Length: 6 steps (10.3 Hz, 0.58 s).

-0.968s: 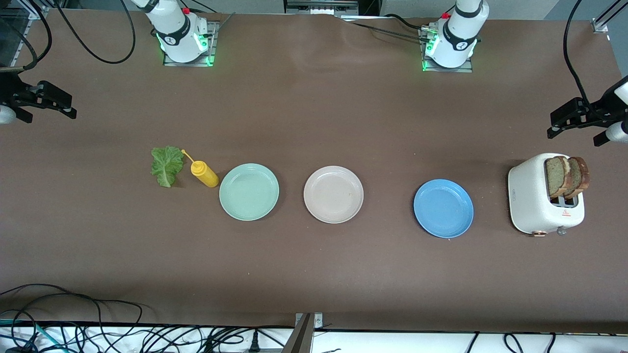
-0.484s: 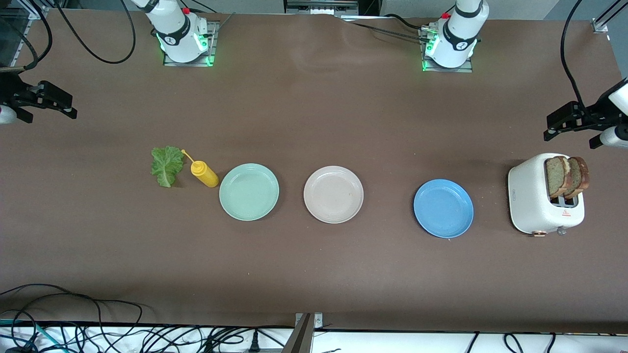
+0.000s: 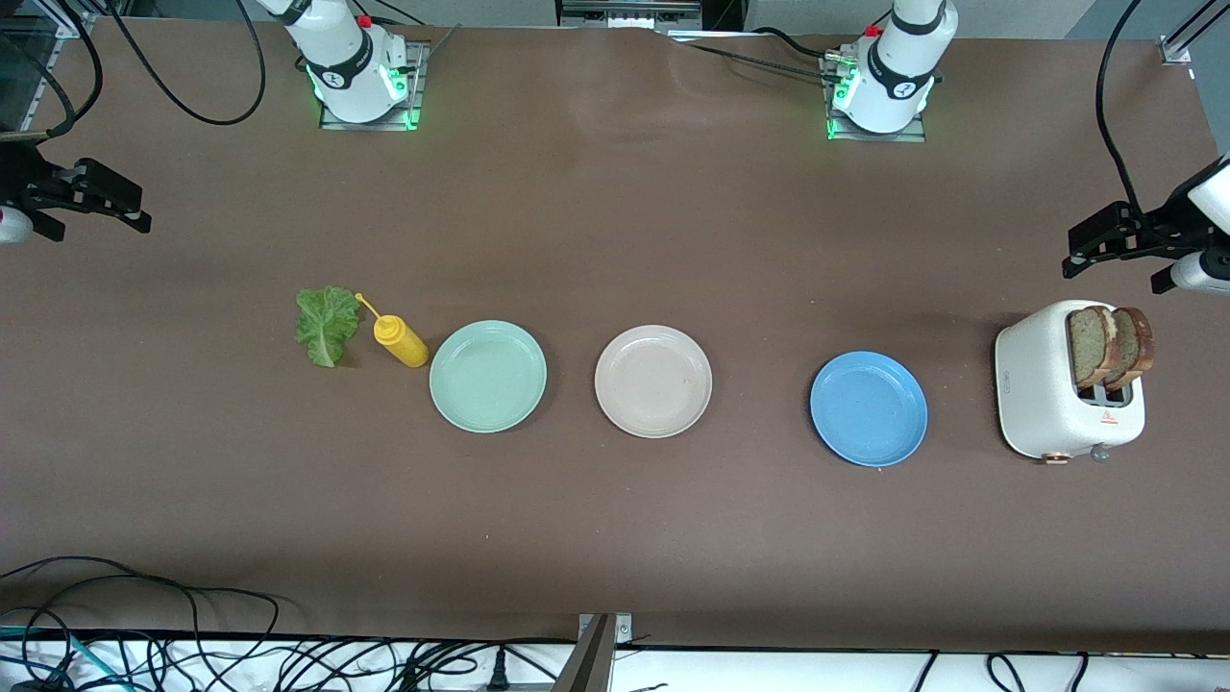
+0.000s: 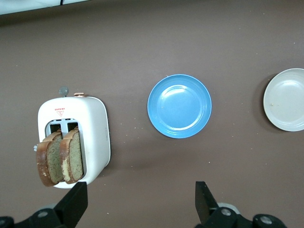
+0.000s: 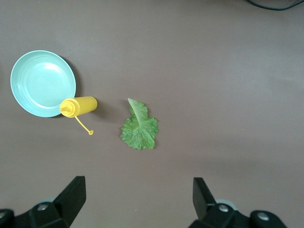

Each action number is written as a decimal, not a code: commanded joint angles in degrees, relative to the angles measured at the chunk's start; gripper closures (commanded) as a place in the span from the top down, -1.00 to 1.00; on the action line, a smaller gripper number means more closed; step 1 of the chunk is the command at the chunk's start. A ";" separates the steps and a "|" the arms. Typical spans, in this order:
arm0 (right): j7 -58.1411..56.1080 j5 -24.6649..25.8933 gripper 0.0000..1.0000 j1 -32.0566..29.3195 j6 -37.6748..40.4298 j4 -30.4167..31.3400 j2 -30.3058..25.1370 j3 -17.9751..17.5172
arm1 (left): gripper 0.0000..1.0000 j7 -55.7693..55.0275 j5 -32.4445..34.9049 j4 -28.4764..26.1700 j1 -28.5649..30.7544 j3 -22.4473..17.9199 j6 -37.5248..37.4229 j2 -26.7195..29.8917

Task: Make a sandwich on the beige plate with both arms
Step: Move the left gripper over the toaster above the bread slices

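The beige plate lies bare at mid-table, also seen as the beige plate at the edge of the left wrist view. Two brown bread slices stand in a white toaster; the slices show beside one finger. A lettuce leaf lies flat toward the right arm's end, also in view as the leaf. My left gripper hangs open over the table beside the toaster, holding nothing. My right gripper hangs open over bare table near the lettuce, holding nothing.
A yellow squeeze bottle lies between the lettuce and a mint-green plate. A blue plate sits between the beige plate and the toaster. Loose cables run along the table edge nearest the front camera.
My left gripper has stayed almost in place, beside the toaster. The right gripper has barely moved. Nothing on the table has shifted.
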<state>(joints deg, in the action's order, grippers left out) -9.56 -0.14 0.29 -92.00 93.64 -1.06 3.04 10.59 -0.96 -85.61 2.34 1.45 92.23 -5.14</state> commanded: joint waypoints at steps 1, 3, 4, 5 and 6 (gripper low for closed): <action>-0.19 -0.83 1.00 0.24 0.24 -0.91 0.36 0.21 | 1.00 1.36 -1.50 0.88 -0.14 -0.04 -0.56 -0.22; -0.28 -0.83 1.00 0.24 0.06 -0.91 0.36 0.21 | 1.00 1.36 -1.50 0.97 -0.05 0.04 -0.65 -0.05; -0.28 -0.83 1.00 0.24 -0.02 -0.91 0.36 0.21 | 1.00 1.28 -1.50 0.97 -0.05 0.05 -0.82 0.21; -0.28 -0.83 1.00 0.33 -0.02 -0.91 0.36 0.12 | 1.00 1.27 -1.50 0.89 -0.05 0.22 -0.99 0.30; -0.28 -0.83 1.00 0.59 -0.02 -0.91 0.36 0.12 | 1.00 1.36 -1.50 0.80 -0.14 0.31 -1.00 0.22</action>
<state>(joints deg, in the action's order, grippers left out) -9.56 -0.14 0.35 -92.03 93.64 -1.06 3.03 10.59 -0.98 -85.60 2.26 1.74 92.23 -5.07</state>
